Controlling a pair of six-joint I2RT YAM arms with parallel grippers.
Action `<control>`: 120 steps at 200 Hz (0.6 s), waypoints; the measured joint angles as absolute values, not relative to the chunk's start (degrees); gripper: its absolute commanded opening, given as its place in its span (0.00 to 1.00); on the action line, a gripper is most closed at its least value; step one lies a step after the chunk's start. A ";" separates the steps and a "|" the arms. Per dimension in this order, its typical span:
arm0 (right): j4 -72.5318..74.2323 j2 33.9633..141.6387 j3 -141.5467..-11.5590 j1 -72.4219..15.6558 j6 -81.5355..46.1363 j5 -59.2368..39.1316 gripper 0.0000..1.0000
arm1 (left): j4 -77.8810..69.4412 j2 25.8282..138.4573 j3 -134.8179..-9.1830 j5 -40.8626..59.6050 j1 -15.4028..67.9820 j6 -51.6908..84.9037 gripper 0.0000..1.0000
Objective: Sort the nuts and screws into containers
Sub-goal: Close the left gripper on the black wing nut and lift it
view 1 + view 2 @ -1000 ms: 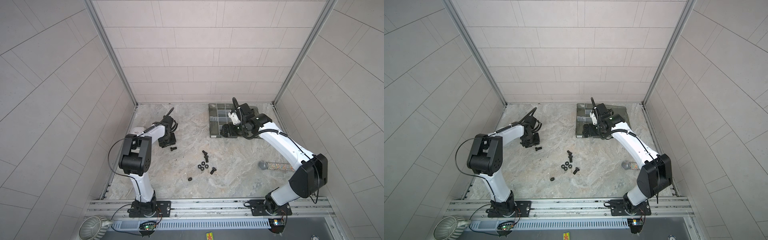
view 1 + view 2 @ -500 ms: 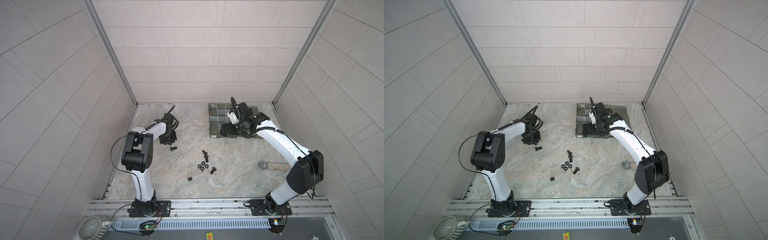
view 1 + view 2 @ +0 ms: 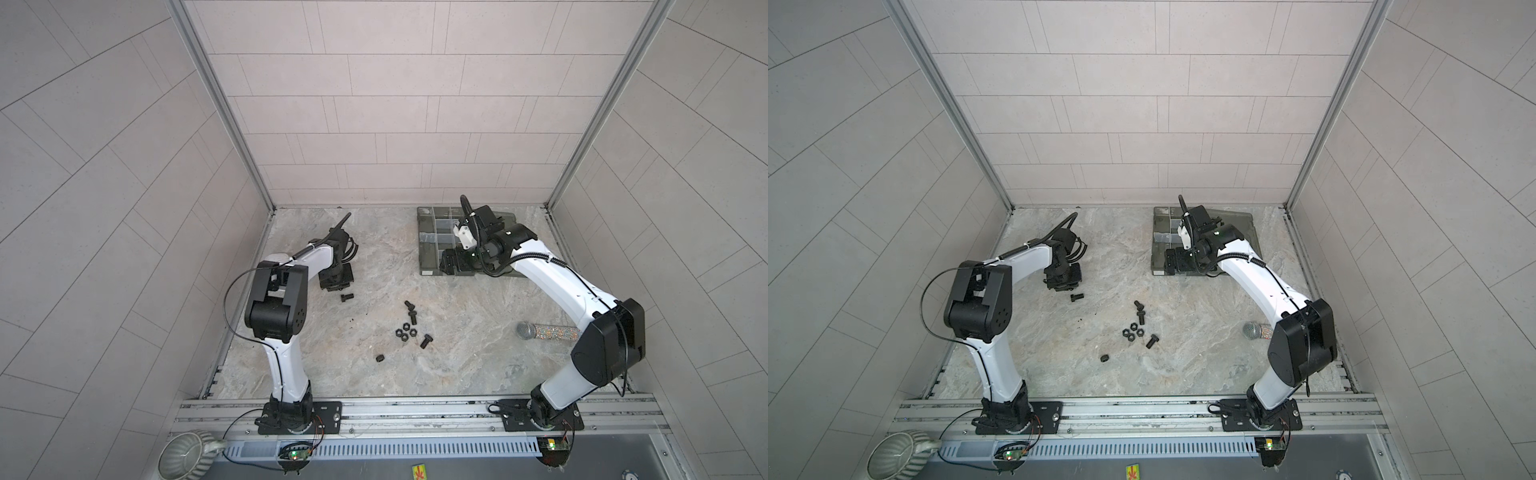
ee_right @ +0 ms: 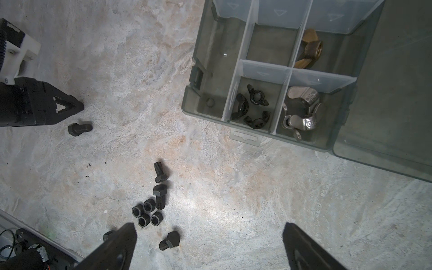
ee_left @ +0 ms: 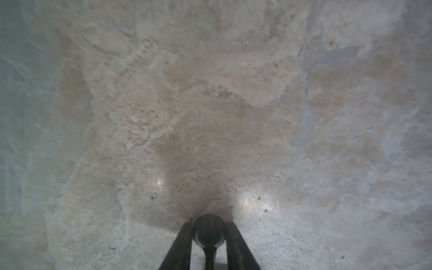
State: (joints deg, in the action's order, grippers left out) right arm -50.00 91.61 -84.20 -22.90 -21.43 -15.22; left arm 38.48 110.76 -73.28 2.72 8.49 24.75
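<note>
My left gripper point(image 5: 208, 224) point(image 3: 336, 283) is down at the table on the left, shut on a small black screw point(image 5: 208, 233). Another screw point(image 3: 346, 297) point(image 4: 80, 128) lies just beside it. Mid-table lie three more screws point(image 3: 412, 316) point(image 4: 160, 196), a cluster of black hex nuts point(image 3: 405, 332) point(image 4: 146, 212) and a lone nut point(image 3: 379, 358). My right gripper point(image 4: 210, 236) point(image 3: 451, 262) hangs open and empty at the front edge of the smoky-grey organizer box point(image 3: 428, 245) point(image 4: 194, 109). Its containers hold black wing nuts point(image 4: 252, 109), silver wing nuts point(image 4: 301, 109) and a brass wing nut point(image 4: 308, 50).
A glittery microphone point(image 3: 544, 331) point(image 3: 1256, 331) lies on the table under my right arm. The box's flat lid point(image 4: 385, 93) lies open beside the compartments. A ribbed grey mug point(image 3: 183, 457) stands outside the front rail at the left.
My left gripper's fingers have closed in. The right gripper has shifted slightly left along the box front. The loose screws and nuts have not moved.
</note>
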 measured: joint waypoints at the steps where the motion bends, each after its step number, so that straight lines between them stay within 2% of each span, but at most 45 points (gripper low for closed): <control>1: -50.02 91.61 -84.23 -22.90 -21.43 -15.22 0.99 | 38.50 110.80 -73.28 2.74 8.49 24.73 0.30; 63: -50.39 91.61 -84.31 -22.90 -21.47 -15.22 0.99 | 39.05 111.02 -73.71 2.74 8.49 23.94 0.20; 120: -50.39 91.61 -84.31 -22.90 -21.89 -15.22 0.99 | 40.93 111.02 -75.66 4.12 8.51 23.49 0.18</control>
State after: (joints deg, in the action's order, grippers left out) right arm -50.39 91.61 -84.31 -22.90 -21.89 -15.22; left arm 40.93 111.02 -75.66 4.12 8.51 23.49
